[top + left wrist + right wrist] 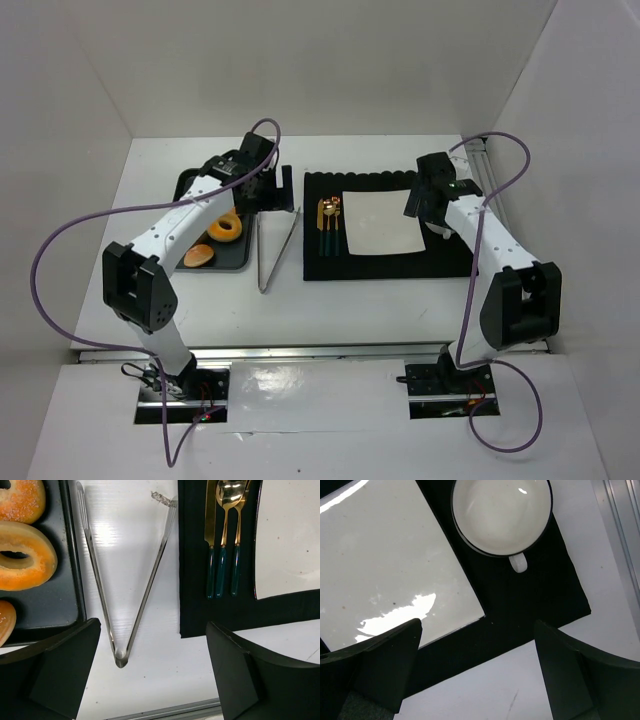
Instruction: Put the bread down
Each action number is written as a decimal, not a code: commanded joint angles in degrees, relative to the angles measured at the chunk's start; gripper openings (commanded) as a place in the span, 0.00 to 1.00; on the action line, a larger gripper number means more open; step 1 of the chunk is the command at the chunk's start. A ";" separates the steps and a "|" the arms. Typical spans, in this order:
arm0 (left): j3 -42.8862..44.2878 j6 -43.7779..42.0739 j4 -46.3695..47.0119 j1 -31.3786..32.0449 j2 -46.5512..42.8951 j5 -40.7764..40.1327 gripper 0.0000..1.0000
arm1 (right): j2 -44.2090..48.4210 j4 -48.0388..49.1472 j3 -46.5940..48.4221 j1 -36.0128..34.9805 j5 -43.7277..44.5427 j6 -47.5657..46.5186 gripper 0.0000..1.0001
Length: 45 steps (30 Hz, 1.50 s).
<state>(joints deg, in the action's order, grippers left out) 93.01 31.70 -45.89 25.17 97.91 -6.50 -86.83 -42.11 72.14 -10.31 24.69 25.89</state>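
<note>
**Bread waiting on the tray, both grippers empty**

From above, the left gripper (262,188) is hovering at the twelve o'clock end of the gap between the dark tray (236,264) and the black mat (390,265). Its fingers are spread wide, holding nothing. The bread is lying on the tray: a bagel (238,230) with a bun (199,256) at its seven o'clock. The tongs (262,285) are resting open on the table (330,310) at the tray's three o'clock. The right gripper (428,200), equally wide and empty, is hanging over the three o'clock edge of the white plate (380,225).

In the left wrist view, the tongs are pointing their hinge toward six o'clock. One leg is running just beside the tray rim and the other is reaching the mat's edge. A grab here is likely risking a slip on the glossy table, or a nudge to the tray. The cutlery (222,540) is crowding the plate's nine o'clock side (little room there).

In the right wrist view, a mug (501,515) is sitting at twelve o'clock, just beside the plate's corner. Bare table is lying open at six o'clock, while a rail (620,530) is closing off three o'clock.
</note>
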 commanded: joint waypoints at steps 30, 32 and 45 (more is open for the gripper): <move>-20.77 2.76 6.07 0.58 3.25 3.87 0.94 | 9.75 9.24 -7.89 1.60 -15.63 0.30 1.00; -20.77 2.75 6.78 0.58 4.04 3.87 0.94 | 9.22 9.24 -7.89 1.60 -16.33 0.30 1.00; -15.50 1.44 10.99 0.58 12.66 0.35 0.95 | 8.16 9.76 -7.36 1.60 -16.34 0.30 1.00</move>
<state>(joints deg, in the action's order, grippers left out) 74.94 34.48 -38.00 25.45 109.56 -4.40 -78.63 -35.55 64.05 -9.06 8.45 26.00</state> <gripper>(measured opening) 0.951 0.999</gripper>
